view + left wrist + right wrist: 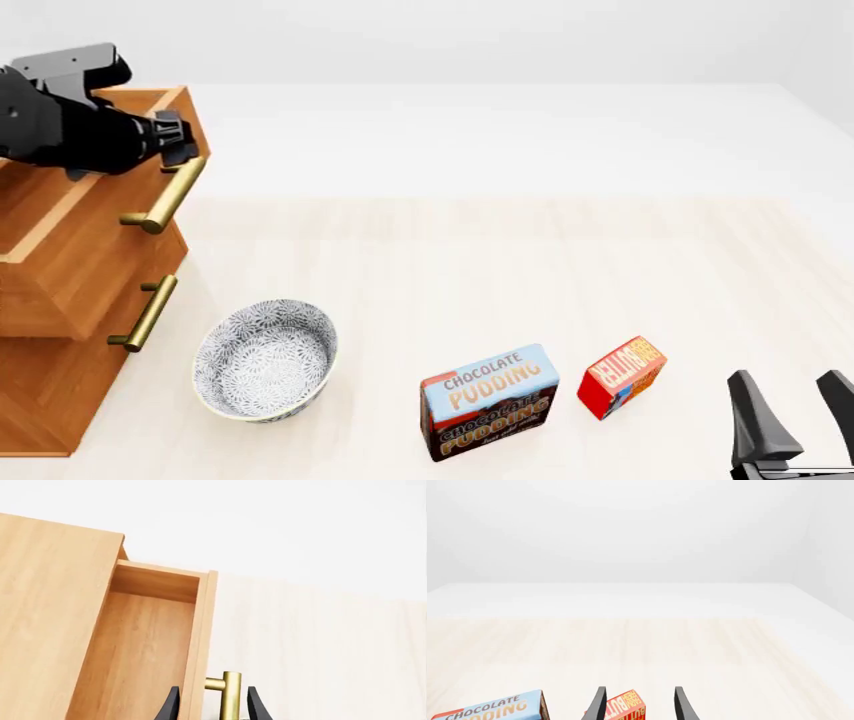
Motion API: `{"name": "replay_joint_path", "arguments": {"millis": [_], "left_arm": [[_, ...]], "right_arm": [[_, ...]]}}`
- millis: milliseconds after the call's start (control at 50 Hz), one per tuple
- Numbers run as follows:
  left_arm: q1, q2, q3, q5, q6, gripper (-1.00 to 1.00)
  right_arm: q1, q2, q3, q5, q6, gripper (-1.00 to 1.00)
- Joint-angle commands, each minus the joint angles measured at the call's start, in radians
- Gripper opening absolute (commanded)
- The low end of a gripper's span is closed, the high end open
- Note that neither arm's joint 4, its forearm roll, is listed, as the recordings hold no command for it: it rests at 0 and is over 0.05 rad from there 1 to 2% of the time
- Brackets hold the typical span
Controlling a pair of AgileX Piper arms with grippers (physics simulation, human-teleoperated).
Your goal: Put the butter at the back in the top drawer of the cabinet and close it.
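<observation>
The left gripper (212, 705), fingers parted either side of the brass bar handle (228, 692), keeps the light-brown wooden top drawer (143, 650) of the three-drawer cabinet (67, 300) pulled out to receive the load; whether the fingers press the bar cannot be told. The small red butter box (622, 377) lies on the pale table (534, 260), beside the blue-and-brown pudding box (490, 400). The right gripper (790, 420) stands open near it, ungrasped.
</observation>
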Motion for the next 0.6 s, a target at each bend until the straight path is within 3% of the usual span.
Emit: {"name": "replay_joint_path", "arguments": {"millis": [20,600], "left_arm": [[-0.014,0.004,0.012,-0.001,0.006,1.0],[-0.042,0.012,0.027,-0.007,0.005,1.0]], "right_arm": [[0.0,0.0,0.0,0.0,0.0,1.0],[0.0,0.0,0.0,0.0,0.0,1.0]]}}
